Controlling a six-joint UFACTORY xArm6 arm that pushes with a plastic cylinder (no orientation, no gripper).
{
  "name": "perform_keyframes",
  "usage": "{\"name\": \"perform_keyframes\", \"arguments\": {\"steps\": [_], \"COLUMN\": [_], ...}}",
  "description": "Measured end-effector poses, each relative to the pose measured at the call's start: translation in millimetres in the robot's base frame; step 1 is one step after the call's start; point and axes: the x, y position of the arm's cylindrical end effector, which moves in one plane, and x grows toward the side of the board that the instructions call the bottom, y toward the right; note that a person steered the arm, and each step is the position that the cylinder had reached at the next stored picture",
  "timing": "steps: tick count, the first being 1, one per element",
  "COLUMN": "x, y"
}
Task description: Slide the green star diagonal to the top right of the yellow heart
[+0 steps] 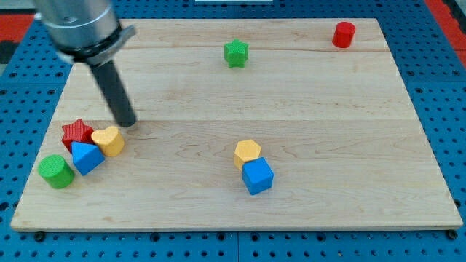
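The green star (236,53) lies near the view's top, a little right of centre, on the wooden board (328,145). The yellow heart (109,140) lies at the view's left, touching a red star (76,134) and a blue block (87,157). My tip (127,123) stands just above and right of the yellow heart, very close to it and far left of the green star.
A green cylinder (56,171) sits at the view's lower left. A yellow hexagon (247,152) and a blue cube (257,176) touch below centre. A red cylinder (344,34) stands at the view's top right. The arm's grey body (76,25) fills the top left.
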Motion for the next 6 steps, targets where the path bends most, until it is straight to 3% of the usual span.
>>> {"name": "perform_keyframes", "arguments": {"steps": [1,2,3,5,6], "x": [-17.8,-61.0,-109.8,-164.8,-148.0], "y": [65.2,153.3,192.9,178.6,144.5]}}
